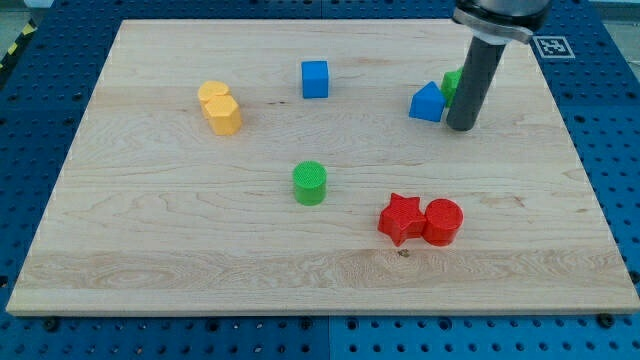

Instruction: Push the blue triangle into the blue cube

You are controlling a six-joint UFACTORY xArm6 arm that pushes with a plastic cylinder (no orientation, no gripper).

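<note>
The blue triangle lies at the upper right of the wooden board. The blue cube stands to its left, near the view's top centre, well apart from it. My rod comes down from the view's top right, and my tip rests on the board just to the right of the blue triangle, close to it. A green block shows behind the rod, partly hidden, so its shape is unclear.
A yellow block lies at the upper left. A green cylinder stands in the middle. A red star and a red cylinder sit together at the lower right.
</note>
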